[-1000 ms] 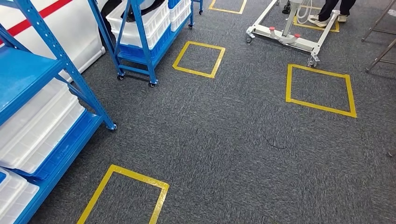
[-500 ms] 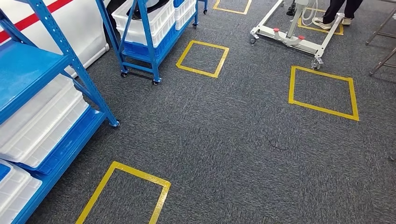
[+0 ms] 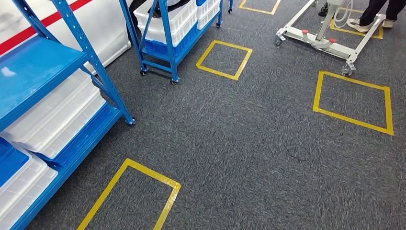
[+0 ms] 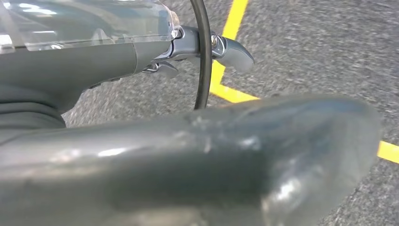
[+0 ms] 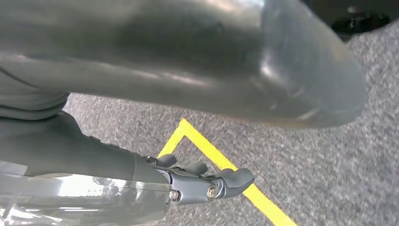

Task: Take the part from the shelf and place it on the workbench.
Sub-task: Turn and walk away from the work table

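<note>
Blue shelf [image 3: 45, 72] sits at nine o'clock, its long axis running toward one, white bins [image 3: 52, 117] inside; which is the part, I cannot tell. Left hand [image 4: 188, 155] and right hand [image 5: 188, 70] hang over carpet, fingers extended, holding nothing.

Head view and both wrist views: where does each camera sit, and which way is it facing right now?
Head view: high on the body, looking forward and down at grey carpet, blue shelving and yellow tape squares.
Left wrist view: behind the left hand, facing the floor; thumb, fingers and a black cable show.
Right wrist view: behind the right hand, facing the floor; thumb and fingers show.
Shared: all three see carpet and yellow tape.
</note>
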Controlling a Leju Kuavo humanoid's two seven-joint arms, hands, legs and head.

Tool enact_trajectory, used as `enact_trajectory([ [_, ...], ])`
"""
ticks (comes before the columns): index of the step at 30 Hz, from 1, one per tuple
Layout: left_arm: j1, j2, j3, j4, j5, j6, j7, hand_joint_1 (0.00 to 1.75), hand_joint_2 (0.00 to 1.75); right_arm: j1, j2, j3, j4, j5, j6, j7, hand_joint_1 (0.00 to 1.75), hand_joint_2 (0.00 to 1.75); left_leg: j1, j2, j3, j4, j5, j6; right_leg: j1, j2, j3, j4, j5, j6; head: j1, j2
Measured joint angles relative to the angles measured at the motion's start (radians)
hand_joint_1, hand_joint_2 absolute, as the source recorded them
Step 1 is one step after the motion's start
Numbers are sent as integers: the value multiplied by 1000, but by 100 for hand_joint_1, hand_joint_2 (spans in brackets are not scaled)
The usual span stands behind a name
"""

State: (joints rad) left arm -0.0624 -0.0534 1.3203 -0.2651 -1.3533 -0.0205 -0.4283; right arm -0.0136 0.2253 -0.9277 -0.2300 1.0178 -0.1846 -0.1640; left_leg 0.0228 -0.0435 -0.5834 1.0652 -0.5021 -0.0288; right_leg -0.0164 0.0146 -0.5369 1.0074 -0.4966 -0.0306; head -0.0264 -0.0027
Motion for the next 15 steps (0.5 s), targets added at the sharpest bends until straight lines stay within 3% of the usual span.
enact_trajectory([
  [2,-1,0,0,0,0,0,0,0,0,3,-2,-2,0,4,0,7,0,0,-1,29,-61,135,-70,-2,9,-24,0,-1,-2,-11,0,0],
  [4,0,0,0,0,1,0,0,0,0,5,-3,-3,0,8,0,16,0,0,-1,34,-106,238,-103,-3,18,-48,0,0,-4,-15,0,0],
  [5,2,0,1,0,1,1,0,0,0,5,-4,-3,0,10,0,21,0,0,-1,36,-100,232,-90,-1,21,-59,2,1,-6,-17,0,0],
  [6,4,1,1,0,1,1,0,0,0,4,-5,-3,0,12,1,24,0,0,-2,41,-74,185,-60,3,24,-70,4,1,-7,-18,0,0],
  [8,4,2,1,0,2,1,0,0,0,4,-7,-4,0,15,1,29,0,0,-11,80,4,38,1,16,30,-90,11,4,-13,-16,0,0],
  [10,2,4,2,0,3,2,0,0,0,3,-8,-4,0,17,2,33,0,0,-22,110,41,-43,21,28,34,-108,14,6,-18,-9,0,0],
  [12,3,7,3,0,3,2,-1,0,0,-1,-9,-5,0,18,2,38,0,0,-25,97,39,-53,23,35,34,-125,17,6,-19,-2,0,0],
  [13,5,8,5,0,3,2,-1,0,0,-2,-10,-5,0,19,3,41,0,0,-23,87,41,-58,27,39,32,-120,18,9,-23,4,0,0],
  [15,5,9,6,0,3,1,0,0,0,-3,-11,-5,1,21,5,47,0,0,-15,67,44,-70,39,50,28,-76,1,53,-58,16,0,0],
])
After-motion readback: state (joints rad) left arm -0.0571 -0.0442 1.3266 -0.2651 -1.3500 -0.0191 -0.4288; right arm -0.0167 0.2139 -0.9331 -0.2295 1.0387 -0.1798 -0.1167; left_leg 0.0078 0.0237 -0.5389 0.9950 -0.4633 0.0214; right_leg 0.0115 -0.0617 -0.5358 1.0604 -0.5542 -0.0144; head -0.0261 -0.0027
